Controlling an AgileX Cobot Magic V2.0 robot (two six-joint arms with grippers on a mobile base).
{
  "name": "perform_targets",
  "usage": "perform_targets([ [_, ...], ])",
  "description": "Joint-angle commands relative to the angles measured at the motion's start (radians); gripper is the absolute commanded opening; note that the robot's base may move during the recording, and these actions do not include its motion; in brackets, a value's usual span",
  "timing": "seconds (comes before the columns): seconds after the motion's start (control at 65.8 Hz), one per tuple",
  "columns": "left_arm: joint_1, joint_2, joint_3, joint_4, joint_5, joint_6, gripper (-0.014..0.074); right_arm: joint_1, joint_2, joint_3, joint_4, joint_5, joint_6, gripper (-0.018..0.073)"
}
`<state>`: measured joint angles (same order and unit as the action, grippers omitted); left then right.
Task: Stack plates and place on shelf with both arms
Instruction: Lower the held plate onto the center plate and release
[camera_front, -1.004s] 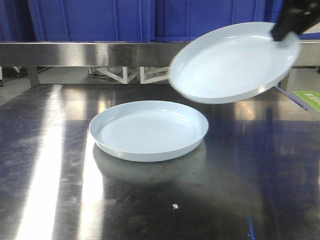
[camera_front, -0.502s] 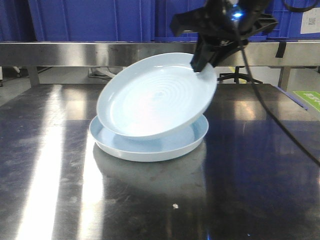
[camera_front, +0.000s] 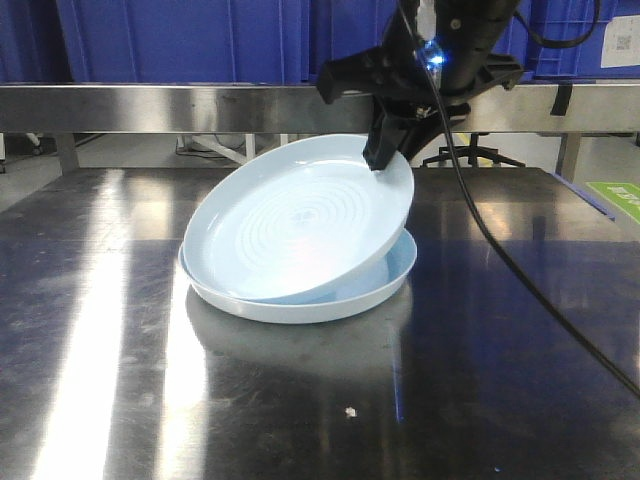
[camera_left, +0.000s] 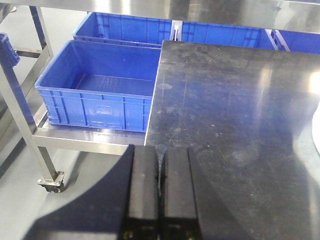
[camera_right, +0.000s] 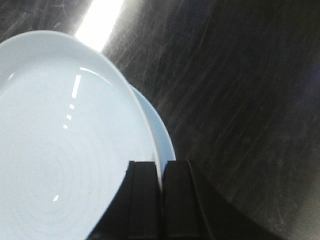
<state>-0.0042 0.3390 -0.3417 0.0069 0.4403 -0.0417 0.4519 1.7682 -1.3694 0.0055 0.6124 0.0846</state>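
Glossy pale-blue, ringed and low-rimmed, the top plate (camera_front: 300, 225) leans into the bottom plate (camera_front: 300, 308) on the steel desk (camera_front: 520, 390): near edge seated, far rim raised by the right pincer (camera_front: 382, 158), clamped on that rim (likely so it nests squarely when lowered). Left pincer (camera_left: 161, 159) sits closed and empty by the desk's edge.

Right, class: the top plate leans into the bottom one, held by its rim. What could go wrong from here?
1. The right gripper pinches only the raised rim of the glossy upper plate; it might slip free.
2. That plate is tilted, only its low edge inside the lower plate, so released now it may clatter down or settle askew.
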Motion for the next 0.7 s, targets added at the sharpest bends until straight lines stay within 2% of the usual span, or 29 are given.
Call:
perform_targets([
  [0.0, -0.004, 0.006, -0.029, -0.001, -0.076, -0.005, 0.0083, 0.002, -0.040, -0.036, 0.000, -0.043, -0.006, 0.0048],
  [0.061, -0.004, 0.006, -0.029, -0.001, -0.076, -0.005, 0.0083, 0.002, -0.035, -0.036, 0.000, -0.039, -0.006, 0.0062],
  [0.122, -0.004, 0.006, -0.029, -0.001, -0.076, -0.005, 0.0083, 0.002, -0.035, -0.036, 0.000, -0.035, -0.006, 0.0118],
  [0.198, -0.004, 0.006, -0.029, -0.001, -0.076, -0.005, 0.0083, 0.002, -0.035, -0.036, 0.000, -0.031, -0.006, 0.0248],
  [0.259, -0.004, 0.006, -0.029, -0.001, -0.076, -0.005, 0.0083, 0.002, -0.035, -0.036, -0.006, -0.029, -0.006, 0.0396],
  [0.335, -0.004, 0.006, -0.029, -0.001, -0.076, -0.005, 0.0083, 0.002, -0.035, -0.036, -0.006, -0.023, -0.006, 0.0480],
  [0.684, -0.004, 0.006, -0.029, -0.001, -0.076, -0.005, 0.0083, 0.002, -0.002, -0.036, -0.006, 0.011, -0.006, 0.0487],
])
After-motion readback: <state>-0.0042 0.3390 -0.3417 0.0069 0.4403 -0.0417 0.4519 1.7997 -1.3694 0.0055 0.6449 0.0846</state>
